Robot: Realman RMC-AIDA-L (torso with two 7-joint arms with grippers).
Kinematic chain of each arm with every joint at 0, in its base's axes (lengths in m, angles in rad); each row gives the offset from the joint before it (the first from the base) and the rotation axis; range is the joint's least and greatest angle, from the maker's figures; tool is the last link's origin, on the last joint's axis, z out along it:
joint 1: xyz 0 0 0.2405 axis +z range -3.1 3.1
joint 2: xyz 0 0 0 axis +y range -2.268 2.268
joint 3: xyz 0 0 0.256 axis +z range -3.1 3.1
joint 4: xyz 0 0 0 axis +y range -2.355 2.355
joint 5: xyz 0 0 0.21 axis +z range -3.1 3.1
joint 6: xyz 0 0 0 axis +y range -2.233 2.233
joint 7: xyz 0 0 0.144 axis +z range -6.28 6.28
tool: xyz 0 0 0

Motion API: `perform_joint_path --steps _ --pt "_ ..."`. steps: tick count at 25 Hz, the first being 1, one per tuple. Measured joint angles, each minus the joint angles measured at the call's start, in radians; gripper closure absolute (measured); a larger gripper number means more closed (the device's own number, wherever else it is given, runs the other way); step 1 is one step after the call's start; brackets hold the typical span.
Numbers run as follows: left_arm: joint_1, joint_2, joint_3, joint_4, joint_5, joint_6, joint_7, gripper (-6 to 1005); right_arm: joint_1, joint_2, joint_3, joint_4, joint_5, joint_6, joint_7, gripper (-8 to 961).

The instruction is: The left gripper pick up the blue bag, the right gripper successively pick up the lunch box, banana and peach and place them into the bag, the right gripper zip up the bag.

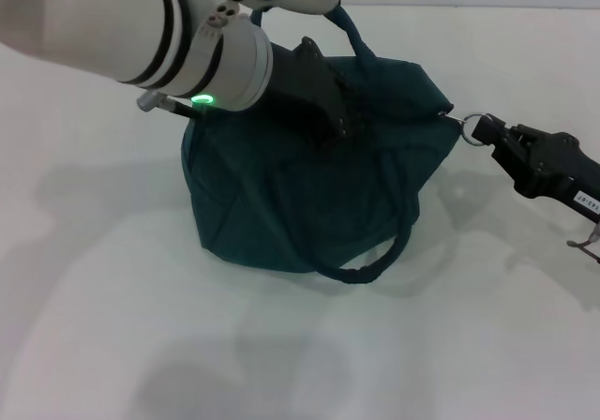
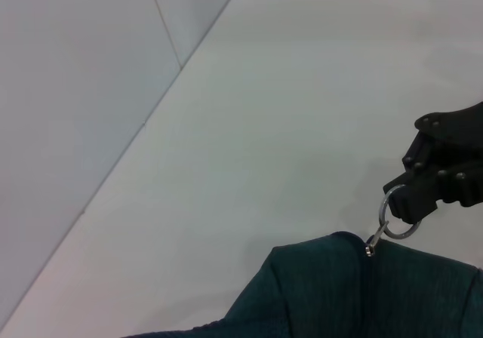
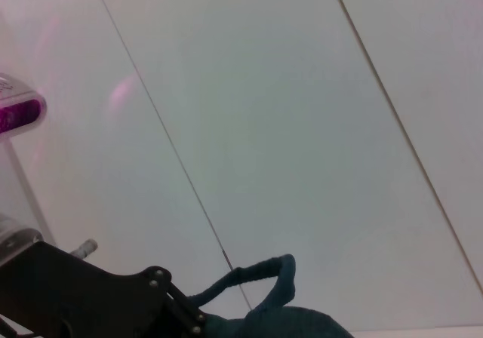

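One blue bag (image 1: 309,195) sits on the white counter (image 1: 112,326), near the middle of the head view, its top drawn closed and its fabric creased. One looped handle (image 1: 361,40) stands up at the far side; the other handle (image 1: 375,265) droops down the near face onto the counter. At the bag's right-hand top corner a metal ring-pull (image 1: 475,127) of the zipper projects outward, clear of the fabric.

Right gripper (image 1: 497,139): lies just beside that corner, on the robot's right, its black fingers closed on the ring-pull. The left wrist view shows the same contact, with the ring (image 2: 398,216) hanging from the pinched fingertips (image 2: 411,202) and linked by a small connector to the bag's corner (image 2: 355,251). A white printed label (image 1: 583,198) is visible on the gripper body.

Left gripper (image 1: 345,125): reaches in from the robot's left across the top of the bag, the silver wrist with its green light (image 1: 202,100) above the bag's left shoulder. The black fingers press into the fabric along the top edge and are closing on it, though the exact grip is partly hidden by folds. In the right wrist view this gripper (image 3: 185,315) appears beside the upright handle (image 3: 264,278).

Lunch box, banana and peach cannot be seen in any view.
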Motion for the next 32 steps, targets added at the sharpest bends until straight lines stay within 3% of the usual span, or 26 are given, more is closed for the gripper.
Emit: perform_joint_path --steps 7,14,18,32 --pt "0.052 -0.001 -0.014 0.052 -0.078 0.002 0.059 842 -0.007 0.0 0.034 0.006 0.001 0.0 -0.005 945" --pt "0.097 0.002 -0.089 0.075 -0.197 0.041 0.121 869 -0.014 0.0 0.043 0.009 0.002 0.002 -0.006 945" --pt "0.116 0.003 -0.138 0.074 -0.266 0.075 0.152 937 -0.017 0.002 0.043 0.009 0.002 0.0 -0.005 945" --pt "0.128 0.004 -0.263 0.063 -0.399 0.18 0.187 961 -0.021 0.002 0.043 0.016 0.001 0.012 -0.007 945"
